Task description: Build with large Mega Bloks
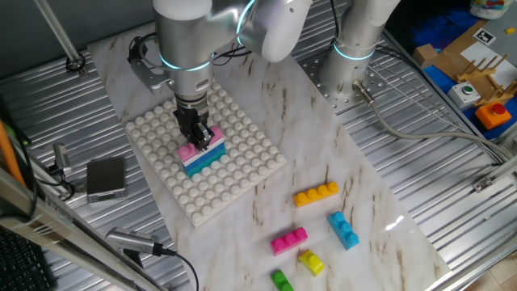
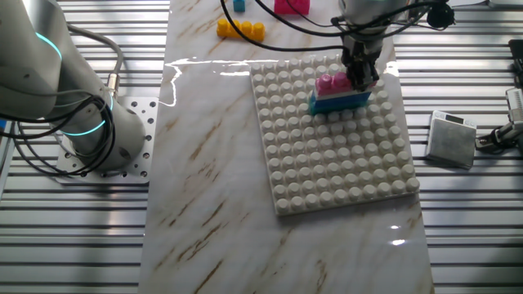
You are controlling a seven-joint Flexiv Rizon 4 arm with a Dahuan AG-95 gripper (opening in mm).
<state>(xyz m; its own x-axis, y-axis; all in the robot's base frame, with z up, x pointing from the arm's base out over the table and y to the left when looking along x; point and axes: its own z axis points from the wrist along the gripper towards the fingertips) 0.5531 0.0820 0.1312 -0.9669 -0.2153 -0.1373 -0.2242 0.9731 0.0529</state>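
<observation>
On the white studded baseplate [image 1: 242, 174] [image 2: 343, 163] stands a small stack of Mega Bloks: a pink brick [image 1: 189, 151] [image 2: 328, 83] on a white layer over a blue and a teal brick [image 1: 208, 164] [image 2: 337, 103]. My gripper [image 1: 196, 136] [image 2: 359, 72] comes straight down onto the stack, its black fingers shut on the pink brick. Loose bricks lie on the marble board: orange [image 1: 316, 194] [image 2: 241, 30], blue [image 1: 343, 229], magenta [image 1: 289, 240] [image 2: 292, 6], yellow [image 1: 311, 261] and green [image 1: 281, 280].
A small grey box [image 1: 106, 178] [image 2: 452, 139] sits on the ribbed metal table beside the baseplate. The arm's base [image 1: 349, 73] [image 2: 102, 139] is bolted at the board's edge, with cables trailing. Cardboard and coloured items [image 1: 477, 73] crowd the far corner.
</observation>
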